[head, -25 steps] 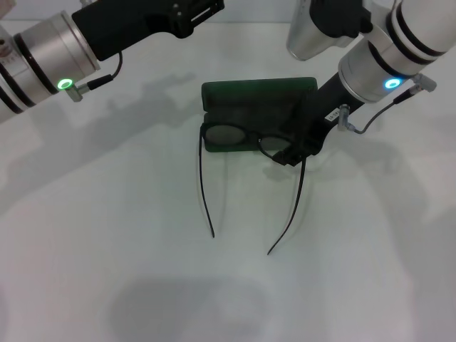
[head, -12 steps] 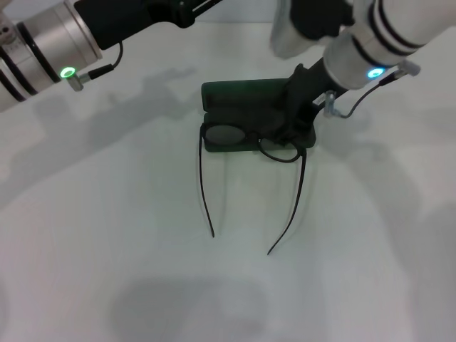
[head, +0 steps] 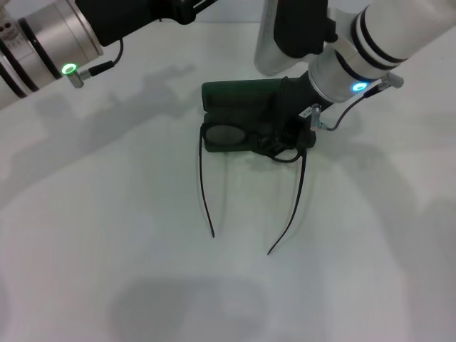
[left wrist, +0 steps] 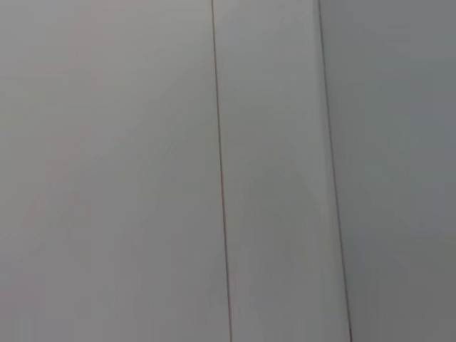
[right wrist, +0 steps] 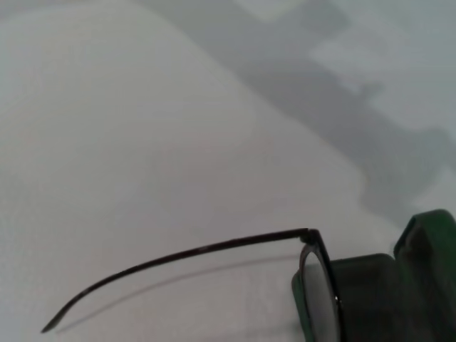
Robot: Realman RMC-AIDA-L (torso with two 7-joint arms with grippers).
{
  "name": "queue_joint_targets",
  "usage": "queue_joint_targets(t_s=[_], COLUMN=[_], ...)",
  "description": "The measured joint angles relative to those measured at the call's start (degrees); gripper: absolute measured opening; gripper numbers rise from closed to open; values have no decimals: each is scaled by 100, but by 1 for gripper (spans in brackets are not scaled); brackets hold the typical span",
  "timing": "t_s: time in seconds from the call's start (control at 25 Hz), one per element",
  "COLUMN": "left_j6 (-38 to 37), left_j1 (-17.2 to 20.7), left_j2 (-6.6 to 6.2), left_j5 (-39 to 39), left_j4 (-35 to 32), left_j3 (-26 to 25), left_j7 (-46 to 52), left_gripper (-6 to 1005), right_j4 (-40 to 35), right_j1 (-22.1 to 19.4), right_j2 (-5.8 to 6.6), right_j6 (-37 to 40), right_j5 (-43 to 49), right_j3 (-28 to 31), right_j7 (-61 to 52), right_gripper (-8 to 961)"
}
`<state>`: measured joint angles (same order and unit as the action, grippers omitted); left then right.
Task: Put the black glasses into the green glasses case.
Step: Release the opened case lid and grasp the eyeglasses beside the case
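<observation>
Head view, green glasses case (head: 242,100): lay open on the white worktop (head: 107,235), its lid raised at the far side and its dark tray toward the robot.
Head view, black glasses (head: 226,135): rested with the front frame on the near edge of the case tray, the left lens over the tray, the right lens under the right arm's dark end. Both temple arms were unfolded and ran toward the robot across the worktop, their tips well apart from the case.
Head view, right gripper (head: 288,135): was down at the right end of the case, directly over the right lens and hinge of the glasses. It looked to be touching or just above the frame; which one cannot be told, and whether it was clenched or released cannot be told either, since the arm's own body hid the tips.
Head view, left gripper (head: 182,8): hung high at the far left edge of the worktop, well apart from the case and glasses; its grasping state cannot be told.
Left wrist view: showed only pale flat panels with thin seams between them.
Right wrist view, glasses: one lens rim and its hinge sat against the green tray edge, with one long temple arm stretching away just over the worktop.
Right wrist view, case: its green corner and dark lining lay just beside the lens.
</observation>
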<state>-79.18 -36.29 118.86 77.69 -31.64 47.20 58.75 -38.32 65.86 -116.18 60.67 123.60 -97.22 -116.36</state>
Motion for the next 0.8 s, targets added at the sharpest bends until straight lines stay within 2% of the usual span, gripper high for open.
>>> queue_joint_targets(t_s=[0.44,0.8], left_j6=[-1,-1], left_j1=[8,25], left_j2=[-6,12], left_j5=[1,5], left_j4=[1,0], left_j3=[0,-1], left_j7=[-94,-193], left_gripper=[522,522], right_j4=[64,47], right_j1=[-6,-68], right_j2=[0,0], right_j6=[-698,-956], right_j5=[-490,-548], right_j3=[-1071,-1339], right_j7=[-38,-37], right_gripper=[573,574])
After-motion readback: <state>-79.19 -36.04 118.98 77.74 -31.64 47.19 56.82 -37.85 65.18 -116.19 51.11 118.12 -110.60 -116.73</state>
